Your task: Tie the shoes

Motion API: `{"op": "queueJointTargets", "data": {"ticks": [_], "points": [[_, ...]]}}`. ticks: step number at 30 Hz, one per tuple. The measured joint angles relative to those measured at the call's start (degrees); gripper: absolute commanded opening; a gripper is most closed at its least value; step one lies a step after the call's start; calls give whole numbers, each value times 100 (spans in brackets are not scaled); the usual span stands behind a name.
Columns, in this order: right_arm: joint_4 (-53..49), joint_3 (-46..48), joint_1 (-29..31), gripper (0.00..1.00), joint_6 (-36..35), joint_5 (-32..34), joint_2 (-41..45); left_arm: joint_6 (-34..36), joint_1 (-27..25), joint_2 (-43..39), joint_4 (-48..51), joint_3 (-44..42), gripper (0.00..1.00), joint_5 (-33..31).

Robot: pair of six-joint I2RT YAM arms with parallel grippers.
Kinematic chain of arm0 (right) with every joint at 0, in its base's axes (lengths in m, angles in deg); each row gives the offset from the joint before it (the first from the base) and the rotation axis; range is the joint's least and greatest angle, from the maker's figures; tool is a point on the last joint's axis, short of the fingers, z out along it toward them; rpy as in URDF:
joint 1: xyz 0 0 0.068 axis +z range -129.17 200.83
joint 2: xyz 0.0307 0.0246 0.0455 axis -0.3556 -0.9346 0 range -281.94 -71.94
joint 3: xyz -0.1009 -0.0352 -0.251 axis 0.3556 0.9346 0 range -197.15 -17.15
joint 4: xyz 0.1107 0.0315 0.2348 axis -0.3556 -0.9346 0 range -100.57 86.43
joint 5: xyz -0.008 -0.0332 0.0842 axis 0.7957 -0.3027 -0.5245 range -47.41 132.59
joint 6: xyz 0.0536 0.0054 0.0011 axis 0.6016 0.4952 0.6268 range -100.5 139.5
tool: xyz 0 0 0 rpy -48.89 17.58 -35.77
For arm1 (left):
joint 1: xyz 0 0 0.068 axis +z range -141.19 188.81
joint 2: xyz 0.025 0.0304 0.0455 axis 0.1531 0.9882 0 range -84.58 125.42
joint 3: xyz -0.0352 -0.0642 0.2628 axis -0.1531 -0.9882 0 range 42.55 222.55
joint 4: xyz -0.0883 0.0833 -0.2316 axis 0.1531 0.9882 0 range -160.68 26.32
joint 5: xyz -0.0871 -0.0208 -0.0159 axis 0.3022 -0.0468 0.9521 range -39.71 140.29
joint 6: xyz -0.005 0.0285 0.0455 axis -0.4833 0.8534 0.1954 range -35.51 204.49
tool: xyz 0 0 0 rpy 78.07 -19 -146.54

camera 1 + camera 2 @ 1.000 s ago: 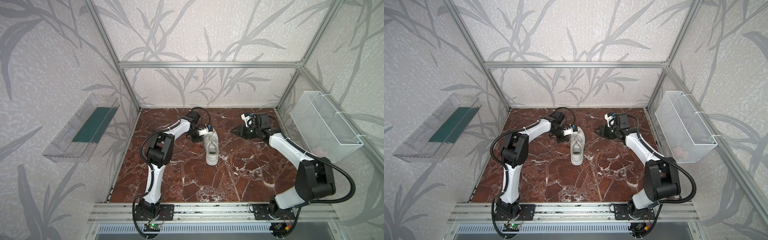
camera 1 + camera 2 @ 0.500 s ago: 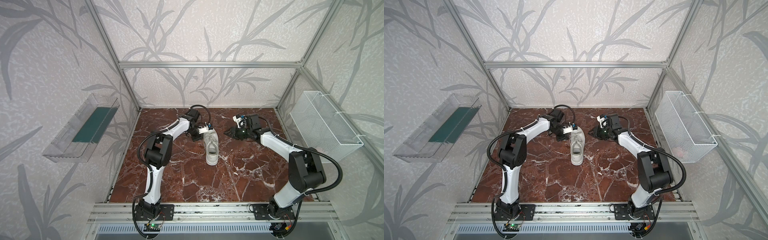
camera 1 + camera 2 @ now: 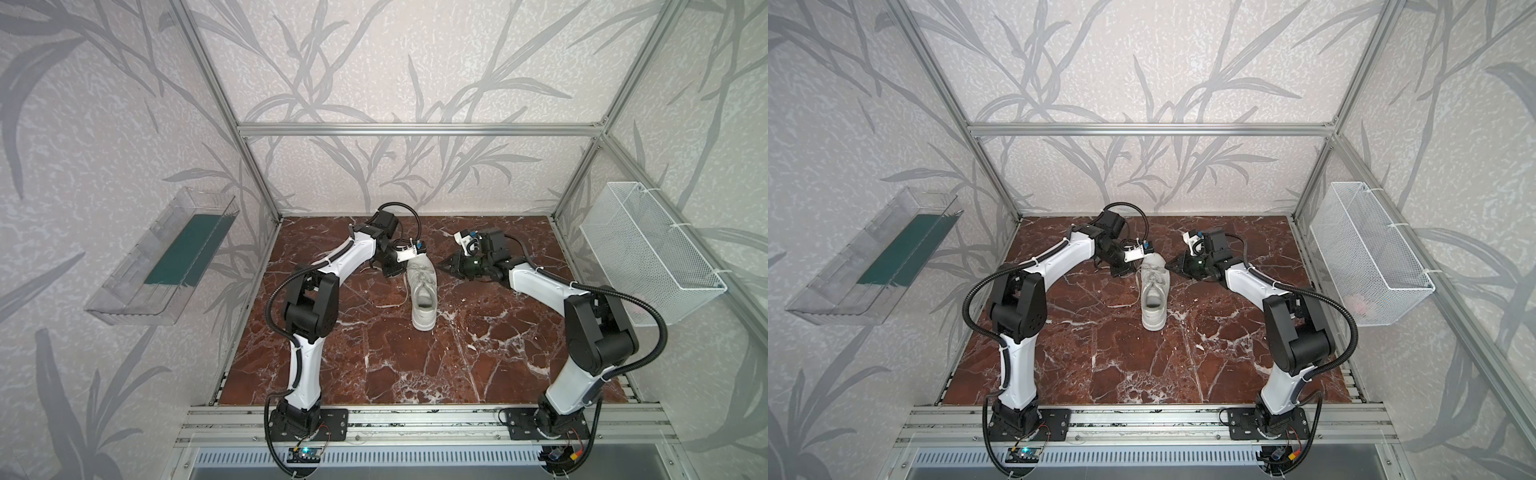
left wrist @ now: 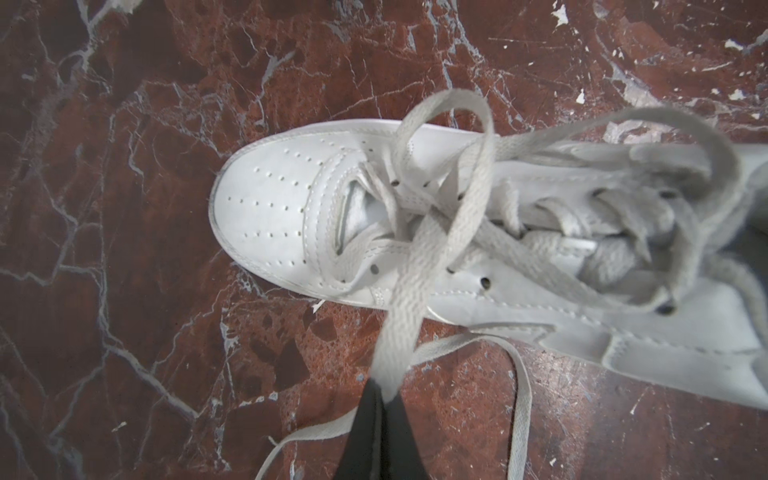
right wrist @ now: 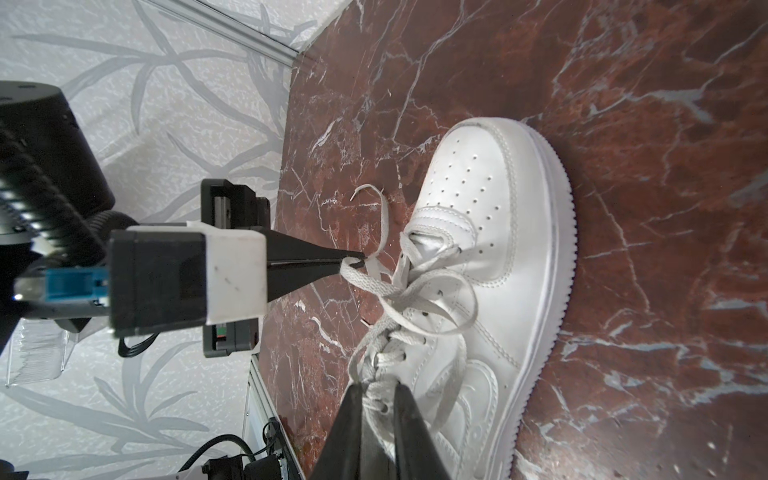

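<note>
Judging by its limp drape, the flat white lace (image 4: 415, 266) is soft, light and slippery, best pinched flat near a loop's base; the white sneaker (image 3: 424, 307), stiff-sided, sits on the marble tabletop (image 3: 457, 353) between my claws, toe to the back wall (image 3: 415, 174). My left claw (image 4: 384, 386) is clamped on one strand; my right claw (image 5: 378, 388) hovers part open just right of the shoe, holding nothing.

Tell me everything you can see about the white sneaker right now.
The white sneaker looks like smooth leather, with a perforated toe, stitched panels and a ribbed white sole. It stands upright on the marble table, toe toward the back wall. Its flat laces are loose and untied. The left gripper pinches one strand taut; the right gripper hovers part open beside the shoe, empty.
</note>
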Motion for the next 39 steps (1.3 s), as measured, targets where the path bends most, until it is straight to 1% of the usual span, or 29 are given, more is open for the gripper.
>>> {"op": "queueJointTargets", "data": {"ticks": [1, 5, 9, 20, 27, 39], "points": [[24, 0, 0, 24, 31, -4, -31, 0, 0, 0, 0, 0, 0, -7], [20, -28, 2, 36, 101, -20, -166, -2, 2, 0, 4, 0, 0, -33], [9, -107, 11, 41, 118, -24, -313, 0, 31, 0, 4, -2, 0, -87], [39, -457, 55, 40, 350, -138, -782, 37, 74, 0, -7, -13, 0, -144], [46, -750, 118, 44, 422, -190, -1062, 35, 92, -4, -7, -96, 0, -146], [153, -1222, 133, 41, 568, -251, -1534, 101, 92, -225, -57, -125, 0, -144]]}}
